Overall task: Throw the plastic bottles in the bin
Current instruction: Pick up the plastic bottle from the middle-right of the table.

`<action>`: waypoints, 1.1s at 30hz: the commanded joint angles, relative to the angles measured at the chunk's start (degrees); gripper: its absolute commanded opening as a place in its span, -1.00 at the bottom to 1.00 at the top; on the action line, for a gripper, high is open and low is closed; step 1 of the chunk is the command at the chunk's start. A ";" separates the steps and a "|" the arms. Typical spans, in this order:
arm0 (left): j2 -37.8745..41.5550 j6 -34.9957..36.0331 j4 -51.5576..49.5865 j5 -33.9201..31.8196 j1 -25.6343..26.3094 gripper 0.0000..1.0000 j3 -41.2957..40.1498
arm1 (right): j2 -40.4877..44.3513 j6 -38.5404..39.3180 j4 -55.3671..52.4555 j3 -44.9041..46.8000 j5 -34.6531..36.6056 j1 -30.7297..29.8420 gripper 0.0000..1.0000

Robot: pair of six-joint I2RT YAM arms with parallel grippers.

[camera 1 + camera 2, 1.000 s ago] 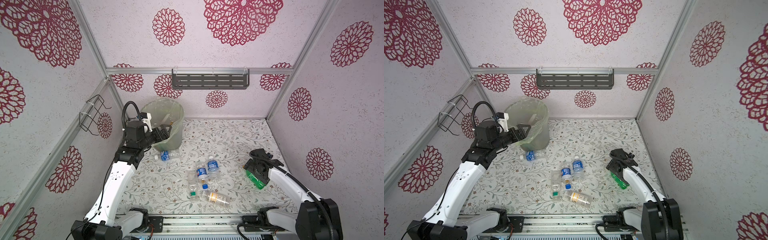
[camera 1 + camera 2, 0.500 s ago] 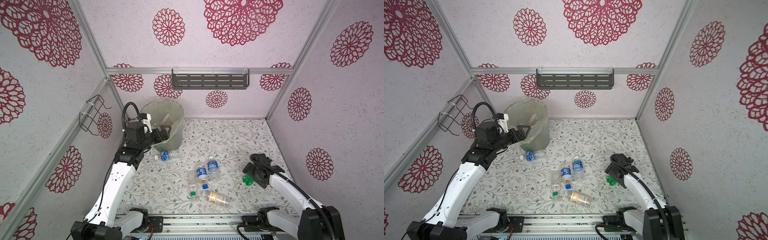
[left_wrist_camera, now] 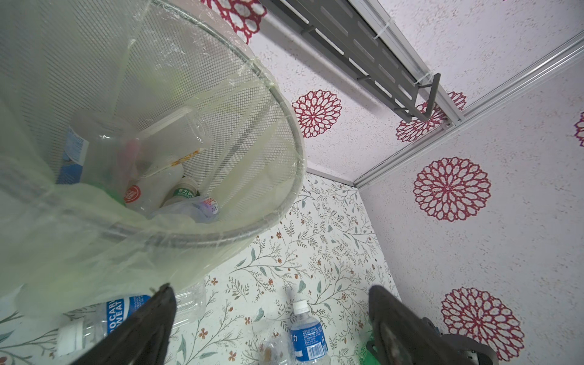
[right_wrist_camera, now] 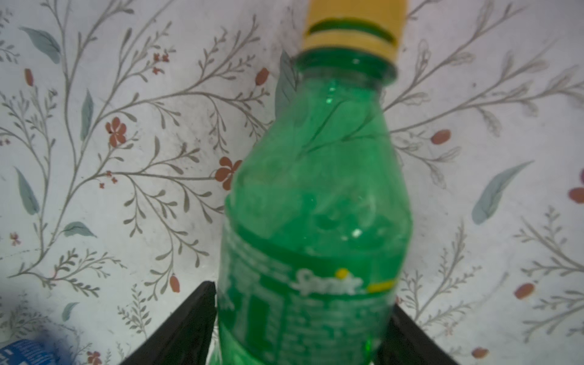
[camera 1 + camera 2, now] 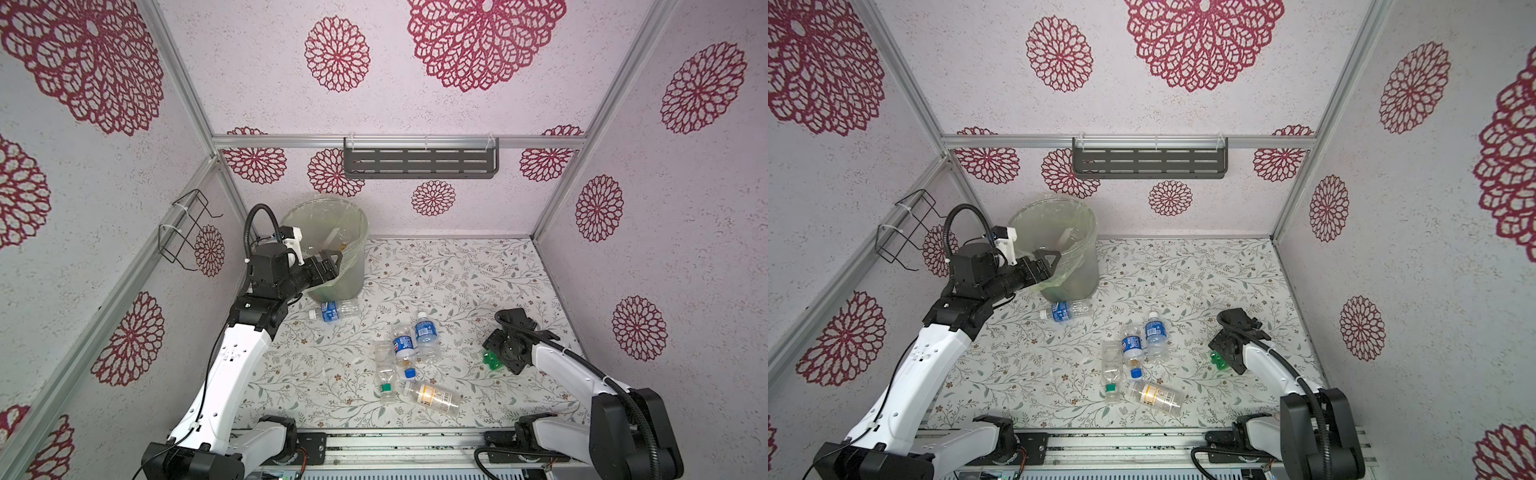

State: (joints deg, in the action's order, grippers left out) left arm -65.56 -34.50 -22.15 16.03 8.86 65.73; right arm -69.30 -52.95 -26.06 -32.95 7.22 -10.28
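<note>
Item: green bottle (image 4: 316, 189), floor, 4 o'clock; right gripper (image 4: 301, 297) clamped on its labelled body. Left gripper (image 3: 268, 294): spread wide, empty, at bin (image 5: 353, 266) rim, 10 o'clock. Step: pickup. Next, likely: lift, carry across to bin, release.

- Both top views are bright and evenly lit by diffuse light; shadows on the bench (image 5: 457, 270) are faint and soft-edged.
- Both are sharp throughout; the wide lens bows straight wall rails (image 5: 399, 141) near the edges.
- Left wrist view: sharp, with a soft sheen on the liner of the bin (image 3: 227, 132); my left gripper (image 3: 268, 290) renders dark.
- Right wrist view: dimmer; the green bottle (image 4: 316, 205) is close and out of focus, its label smeared.
</note>
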 commanded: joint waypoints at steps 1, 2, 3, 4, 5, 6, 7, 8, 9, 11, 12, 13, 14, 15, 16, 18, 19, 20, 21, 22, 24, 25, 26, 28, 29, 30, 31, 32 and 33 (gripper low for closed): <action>0.00 0.50 0.51 0.01 0.28 0.95 -0.43 | 0.77 -0.95 0.60 -0.27 0.25 0.16 0.43; -0.10 0.42 0.53 -0.04 0.28 0.95 -0.51 | 0.96 -0.80 0.75 -0.27 0.25 0.17 0.41; -0.20 0.36 0.46 -0.06 0.28 0.95 -0.54 | 1.00 -0.63 0.83 -0.19 0.25 0.17 0.37; -0.27 0.31 0.47 -0.12 0.28 0.95 -0.61 | 1.07 -0.43 1.03 -0.13 0.15 0.12 0.34; -0.40 0.32 0.57 -0.10 0.28 0.95 -0.69 | 1.03 -0.01 1.39 -0.02 -0.05 0.14 0.30; -0.51 0.28 0.47 -0.20 0.27 0.95 -0.70 | 1.22 0.33 1.70 0.14 -0.27 0.11 0.26; -0.59 0.24 0.51 -0.21 0.28 0.95 -0.78 | 1.33 0.60 1.90 0.17 -0.38 0.09 0.22; -0.69 0.18 0.59 -0.21 0.30 0.95 -0.88 | 1.51 1.00 2.09 0.17 -0.54 0.09 0.15; -0.82 0.02 0.56 -0.29 0.28 0.95 -0.96 | 1.67 1.31 2.25 0.17 -0.63 0.09 0.09; -1.05 -0.22 0.62 -0.30 0.28 0.95 -1.13 | 2.17 1.89 2.80 0.17 -0.78 0.09 0.00; -1.06 -0.35 0.56 -0.36 0.28 0.95 -1.34 | 2.40 2.29 3.14 0.25 -0.89 -0.01 -0.04; -1.14 -0.63 0.65 -0.39 0.28 0.95 -1.49 | 2.77 2.48 3.33 0.21 -0.85 -0.09 -0.05; -1.15 -0.87 0.55 -0.39 0.28 0.95 -1.57 | 3.10 2.65 3.43 0.04 -0.79 -0.16 -0.06; -1.17 -1.13 0.25 -0.47 0.28 0.95 -1.66 | 3.49 2.81 3.64 -0.13 -0.80 -0.22 -0.06; -1.24 -1.29 -0.02 -0.64 0.25 0.95 -1.66 | 3.72 2.93 3.80 -0.26 -0.88 -0.39 -0.07; -1.35 -1.52 -0.85 -0.65 0.20 0.95 -1.51 | 4.44 3.49 4.47 -0.49 -0.98 -0.82 -0.07; -1.48 -1.60 -1.26 -0.73 0.20 0.95 -1.42 | 4.64 3.78 4.83 -0.54 -1.08 -1.03 -0.07; -1.58 -1.63 -1.85 -0.83 0.19 0.95 -1.19 | 4.78 4.05 5.13 -0.60 -1.23 -1.33 -0.07; -1.72 -1.72 -2.29 -0.87 0.20 0.95 -1.01 | 4.91 4.54 5.40 -0.70 -1.25 -1.55 -0.08; -1.76 -1.90 -2.65 -0.90 0.20 0.95 -0.88 | 5.06 5.05 5.42 -0.84 -1.09 -1.85 -0.08; -1.85 -2.53 -3.07 -0.92 0.19 0.95 -0.87 | 5.39 6.06 5.66 -0.97 -0.99 -2.43 -0.08; -1.85 -2.85 -3.07 -0.90 0.19 0.95 -1.00 | 5.62 6.42 5.67 -0.98 -0.90 -2.59 -0.08; -1.85 -3.39 -3.03 -0.81 0.25 0.95 -1.28 | 6.06 6.81 5.80 -0.98 -0.80 -2.89 -0.08; -1.70 -4.31 -2.77 -0.99 0.26 0.95 -1.98 | 6.85 7.87 6.10 -0.98 -1.02 -3.29 -0.08; -1.68 -4.91 -2.66 -1.04 0.24 0.95 -2.38 | 7.17 8.40 6.28 -1.11 -1.23 -3.38 -0.08; -1.61 -5.40 -2.48 -1.09 0.28 0.95 -2.88 | 7.43 8.92 6.47 -1.27 -1.46 -3.50 -0.08; -1.52 -5.78 -2.38 -1.13 0.28 0.95 -3.25 | 7.77 9.32 6.59 -1.32 -1.60 -3.60 -0.08; -1.46 -6.13 -2.30 -1.24 0.28 0.95 -3.65 | 8.07 9.82 6.85 -1.42 -1.93 -3.69 -0.08; -1.35 -6.45 -2.37 -1.46 0.28 0.95 -3.92 | 8.36 10.25 7.15 -1.59 -2.26 -3.75 -0.08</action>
State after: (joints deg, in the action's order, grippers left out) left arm -67.16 -39.18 -24.69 15.49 8.86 63.09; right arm -62.57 -45.52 -20.43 -32.95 5.61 -13.69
